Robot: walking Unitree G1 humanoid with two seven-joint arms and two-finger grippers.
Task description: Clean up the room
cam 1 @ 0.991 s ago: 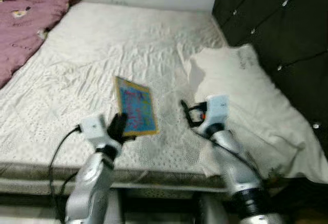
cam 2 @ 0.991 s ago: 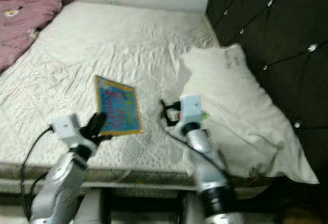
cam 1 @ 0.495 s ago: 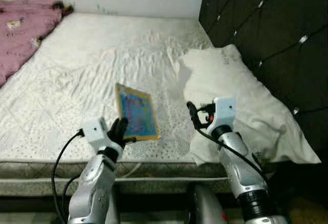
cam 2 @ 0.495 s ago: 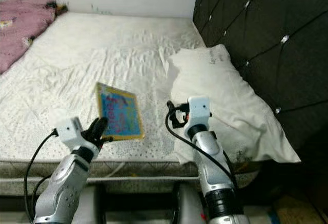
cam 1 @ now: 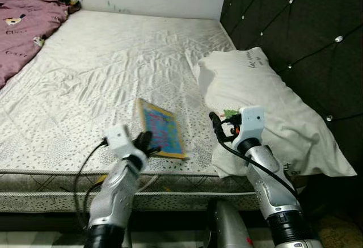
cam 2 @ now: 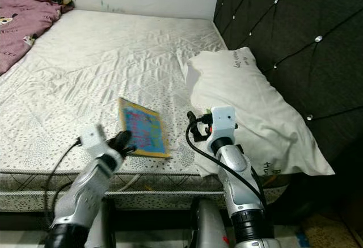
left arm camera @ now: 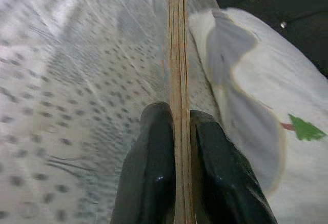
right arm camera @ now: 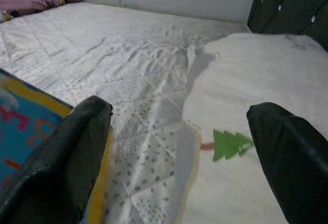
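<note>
A flat blue book with a yellow border (cam 1: 161, 135) is held tilted over the near edge of the white mattress (cam 1: 113, 61). My left gripper (cam 1: 146, 143) is shut on its near edge; in the left wrist view both black fingers (left arm camera: 154, 172) pinch the thin book edge (left arm camera: 178, 70). My right gripper (cam 1: 216, 124) hovers open just right of the book, beside the white pillow (cam 1: 266, 103). In the right wrist view its fingers (right arm camera: 77, 142) stand wide apart with the book corner (right arm camera: 31, 126) and pillow (right arm camera: 256, 80) ahead.
A pink blanket (cam 1: 25, 21) lies crumpled at the far left of the bed. A dark tufted headboard (cam 1: 295, 26) runs along the right side. The mattress front edge (cam 1: 51, 194) is close to my body, with floor below.
The camera has shifted. My left gripper has brought the book nearer the bed's front edge and closer to the right gripper, which keeps its place by the pillow.
</note>
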